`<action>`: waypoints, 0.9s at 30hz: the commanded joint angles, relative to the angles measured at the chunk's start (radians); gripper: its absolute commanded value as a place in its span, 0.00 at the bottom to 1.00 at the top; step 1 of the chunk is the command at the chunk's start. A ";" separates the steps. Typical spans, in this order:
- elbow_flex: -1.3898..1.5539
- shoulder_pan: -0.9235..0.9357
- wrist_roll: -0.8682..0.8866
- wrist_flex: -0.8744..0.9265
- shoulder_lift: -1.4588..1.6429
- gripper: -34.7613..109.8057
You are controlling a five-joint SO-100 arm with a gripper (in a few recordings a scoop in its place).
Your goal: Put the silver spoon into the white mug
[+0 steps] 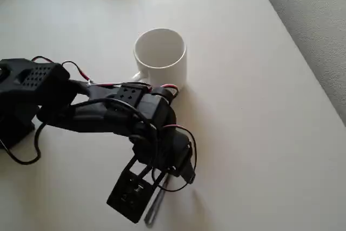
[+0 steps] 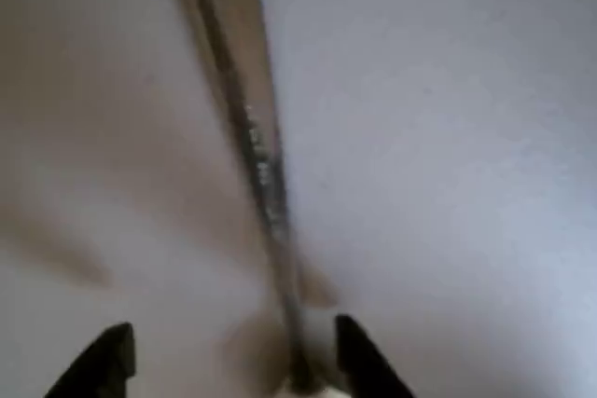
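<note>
Your black two-finger gripper stands with fingers wide apart, low over the table. The slim shiny silver spoon lies flat between them, nearer the right fingertip. The glossy white cylindrical mug stands upright, well beyond.

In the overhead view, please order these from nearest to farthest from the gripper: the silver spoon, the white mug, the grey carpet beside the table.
Measured from the gripper:
1. The silver spoon, lying on the table directly under the gripper, near the bottom edge.
2. The white mug, upright, above the arm in the picture.
3. The grey carpet, past the table's right edge.
</note>
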 commanded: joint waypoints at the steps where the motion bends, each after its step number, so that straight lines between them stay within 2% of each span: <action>1: -0.046 -0.014 -0.005 -0.025 0.017 0.43; 9: -0.046 -0.046 -0.006 -0.029 -0.003 0.37; 12: -0.046 -0.054 -0.017 -0.028 -0.008 0.29; 16: -0.046 -0.048 -0.028 -0.028 -0.018 0.28; 18: -0.046 -0.043 -0.037 -0.026 -0.026 0.23; 27: -0.048 -0.038 -0.054 0.009 0.026 0.23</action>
